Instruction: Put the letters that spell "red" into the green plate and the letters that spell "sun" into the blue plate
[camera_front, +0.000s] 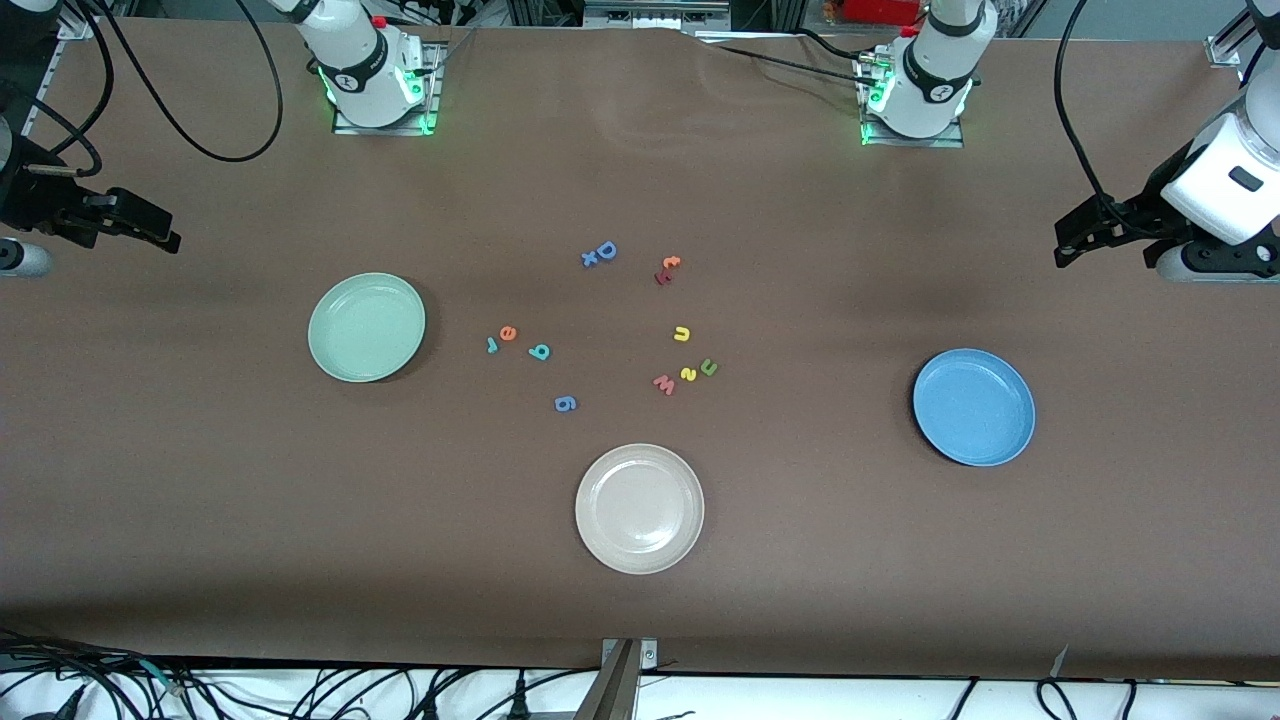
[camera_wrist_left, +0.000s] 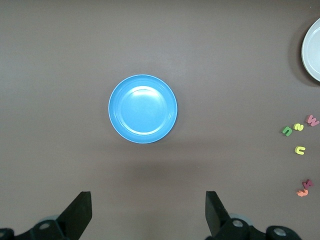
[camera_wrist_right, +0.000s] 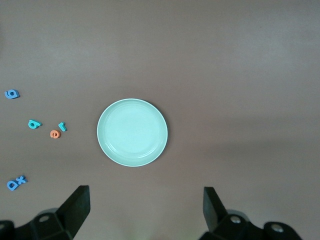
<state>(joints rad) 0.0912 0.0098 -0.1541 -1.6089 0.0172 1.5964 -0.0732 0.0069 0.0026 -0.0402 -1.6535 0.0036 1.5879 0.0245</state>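
Brown desk (camera_front: 640, 620) stretching under both arms, cables trailing along its edges. Left gripper (camera_wrist_left: 147, 217) waiting high up at its arm's end of the desk, fingers spread wide apart and holding nothing, looking down on the blue plate (camera_wrist_left: 143, 109), lying bare. Right gripper (camera_wrist_right: 145, 217) likewise hanging at its own end, fingers apart and empty, looking down on the green plate (camera_wrist_right: 132, 132), also bare. Resting near the green plate: teal "r" (camera_front: 492, 345), orange "e" (camera_front: 508, 333) and teal-blue "d" (camera_front: 540, 351). Sitting toward the middle of the desk: yellow "u" (camera_front: 682, 334), yellow "s" (camera_front: 688, 373) and green "n" (camera_front: 708, 367), with a pink "w" (camera_front: 664, 384) just beside. Lying nearest the front camera: beige-white plate (camera_front: 639, 508).
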